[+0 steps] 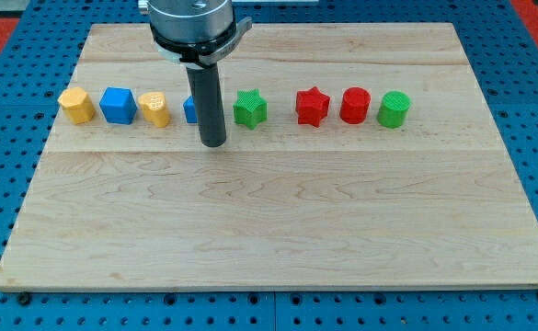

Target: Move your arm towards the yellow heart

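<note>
The rod (211, 101) hides most of a blue block (189, 109), its shape unreadable; the arm's upper part is cropped.

1 camera, raised, looking down at an angle across the wooden board (278, 230), moderately near

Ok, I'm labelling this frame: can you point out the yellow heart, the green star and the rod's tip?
Yellow heart block (155, 108): camera view, middle of its top face.
Green star block (249, 108): camera view, centre of the star.
My tip (213, 143): camera view, rod's very end.
</note>
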{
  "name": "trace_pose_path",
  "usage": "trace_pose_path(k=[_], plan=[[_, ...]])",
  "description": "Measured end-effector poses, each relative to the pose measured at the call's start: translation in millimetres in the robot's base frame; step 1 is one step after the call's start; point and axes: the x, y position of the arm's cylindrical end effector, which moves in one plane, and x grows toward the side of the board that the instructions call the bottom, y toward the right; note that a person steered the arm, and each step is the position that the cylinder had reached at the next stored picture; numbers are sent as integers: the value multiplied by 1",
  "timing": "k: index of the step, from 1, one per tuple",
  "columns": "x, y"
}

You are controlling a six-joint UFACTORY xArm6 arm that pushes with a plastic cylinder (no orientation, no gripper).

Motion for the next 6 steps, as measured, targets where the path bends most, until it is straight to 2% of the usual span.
trace_pose_path(k=[2,6], plan=[[0,-7],[-20,-73]])
